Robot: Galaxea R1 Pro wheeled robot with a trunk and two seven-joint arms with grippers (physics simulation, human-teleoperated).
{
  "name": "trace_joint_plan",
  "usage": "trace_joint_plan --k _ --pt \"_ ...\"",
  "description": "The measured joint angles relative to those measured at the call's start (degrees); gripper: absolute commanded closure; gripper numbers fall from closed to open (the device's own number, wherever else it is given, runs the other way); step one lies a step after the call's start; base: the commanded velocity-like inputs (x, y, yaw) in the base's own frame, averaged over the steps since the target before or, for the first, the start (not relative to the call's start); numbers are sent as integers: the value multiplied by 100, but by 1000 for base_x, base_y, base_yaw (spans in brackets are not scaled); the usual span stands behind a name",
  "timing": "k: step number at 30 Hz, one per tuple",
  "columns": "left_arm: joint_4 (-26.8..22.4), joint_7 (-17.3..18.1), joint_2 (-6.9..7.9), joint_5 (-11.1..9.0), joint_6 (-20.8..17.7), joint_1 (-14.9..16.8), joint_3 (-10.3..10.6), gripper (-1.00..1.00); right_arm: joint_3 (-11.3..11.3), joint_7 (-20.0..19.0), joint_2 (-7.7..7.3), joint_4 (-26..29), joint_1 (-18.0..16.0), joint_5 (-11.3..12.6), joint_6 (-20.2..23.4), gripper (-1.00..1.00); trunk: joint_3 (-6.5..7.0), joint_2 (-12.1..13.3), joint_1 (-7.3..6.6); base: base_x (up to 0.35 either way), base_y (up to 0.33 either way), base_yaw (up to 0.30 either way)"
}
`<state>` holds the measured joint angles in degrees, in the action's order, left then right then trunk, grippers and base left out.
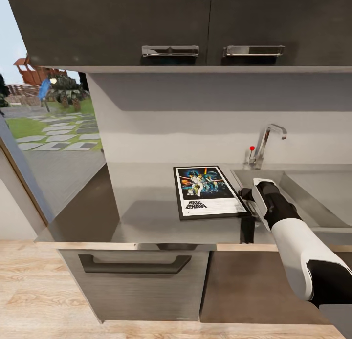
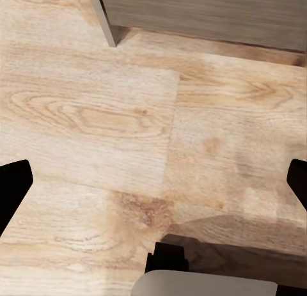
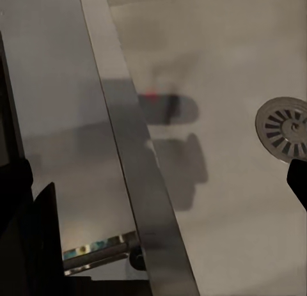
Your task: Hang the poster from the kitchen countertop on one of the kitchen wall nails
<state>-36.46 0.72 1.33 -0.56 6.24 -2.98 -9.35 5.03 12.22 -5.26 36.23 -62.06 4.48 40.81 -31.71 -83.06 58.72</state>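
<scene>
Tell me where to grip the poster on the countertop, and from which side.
Grip the poster by its long right frame edge, coming in from the sink side, where the right tool already sits. It lies flat on the countertop, so only a thin edge offers purchase; a finger would probably have to slide beneath.

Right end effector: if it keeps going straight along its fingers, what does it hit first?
Probably the steel strip between countertop and sink basin, or the basin floor just beyond it. The right end effector points down there; depth is unclear.
</scene>
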Motion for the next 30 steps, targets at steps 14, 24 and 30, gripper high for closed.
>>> trace_joint_plan --k 14,24,30 --pt "3 1 0 0 -1 0 -1 -100 -2 5 6 -2 0 -51 -30 -100 0 1 1 -66 57 0" --pt "4 0 0 0 0 0 0 -100 -3 29 13 -111 1 -35 -49 -100 0 0 1 -111 95 0" --pt "4 0 0 0 0 0 0 -100 -9 23 16 -112 0 -16 -50 -100 0 0 1 -39 10 0"
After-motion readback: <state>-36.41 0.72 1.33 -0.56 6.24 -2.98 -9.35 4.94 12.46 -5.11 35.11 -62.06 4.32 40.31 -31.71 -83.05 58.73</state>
